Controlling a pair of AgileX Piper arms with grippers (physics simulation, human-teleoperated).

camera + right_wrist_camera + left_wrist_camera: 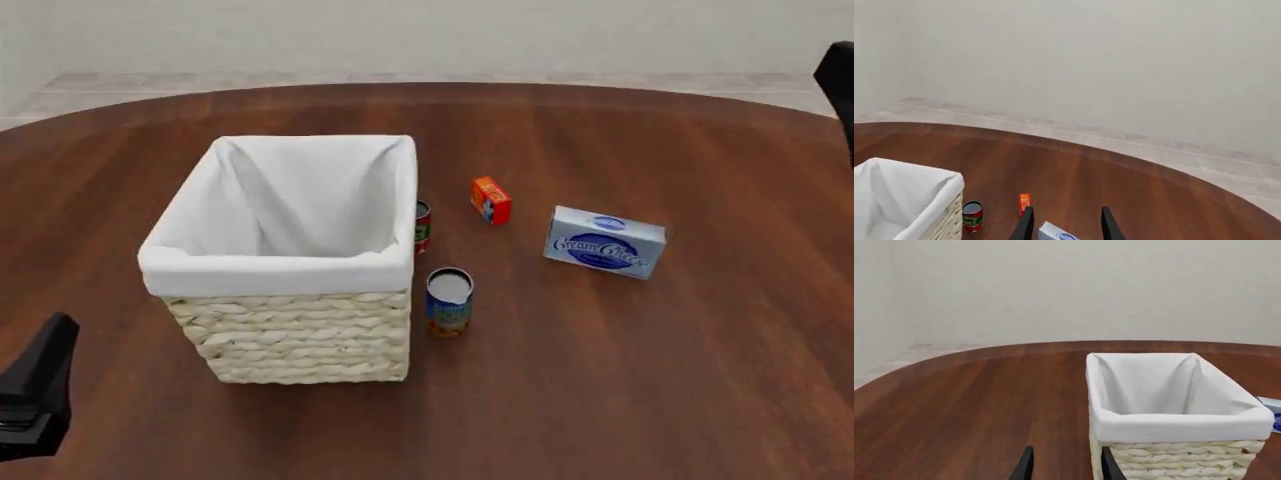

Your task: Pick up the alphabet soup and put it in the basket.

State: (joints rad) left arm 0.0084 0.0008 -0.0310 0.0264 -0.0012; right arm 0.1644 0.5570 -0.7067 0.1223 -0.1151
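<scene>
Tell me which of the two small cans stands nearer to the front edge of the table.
The blue, orange and yellow labelled can with the silver-white top. The red-and-green labelled can stands farther back, half hidden by the woven straw basket.

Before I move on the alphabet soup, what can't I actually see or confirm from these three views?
- Alphabet soup: shows only in the front view; neither wrist view has it.
- Small red-and-green can: half hidden behind the basket in the front view.
- Basket floor: hidden by the lining in every view.
- Left gripper, right gripper: only fingertips show, cut by the frame edge.
- Cream cheese box: cut off in both wrist views.
</scene>
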